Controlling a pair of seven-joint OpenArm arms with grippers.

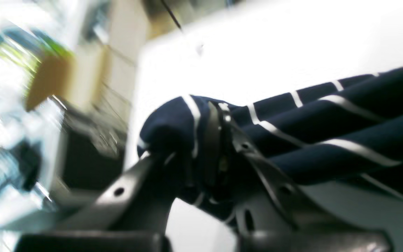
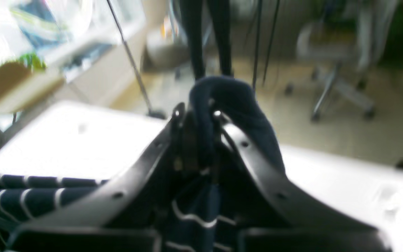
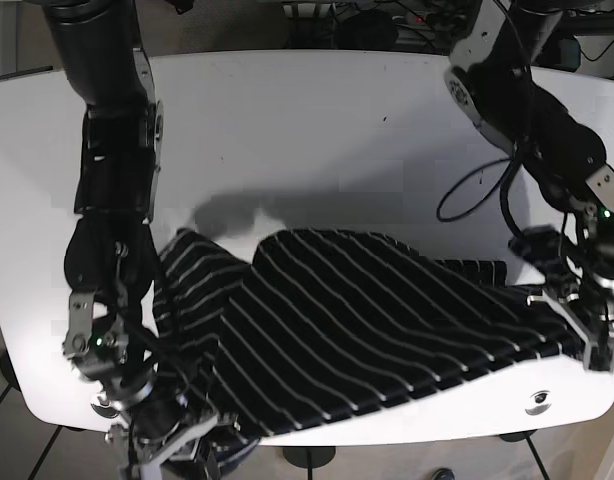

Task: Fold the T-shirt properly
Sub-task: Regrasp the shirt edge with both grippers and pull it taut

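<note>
The navy T-shirt (image 3: 367,320) with thin white stripes hangs stretched in the air over the front of the white table (image 3: 317,130), held up at both ends. My left gripper (image 3: 585,335) is shut on its right-hand end near the table's front right corner; the left wrist view shows the jaws (image 1: 212,115) pinching a bunched fold of the cloth (image 1: 345,133). My right gripper (image 3: 182,440) is shut on the left-hand end at the front left edge; the right wrist view shows cloth (image 2: 236,101) looped over the closed jaws (image 2: 198,115).
A black cable (image 3: 467,195) loops over the table at the right. The table's front edge (image 3: 437,435) runs just below the shirt. Off the table stand an office chair (image 2: 331,70) and a cardboard box (image 1: 47,80).
</note>
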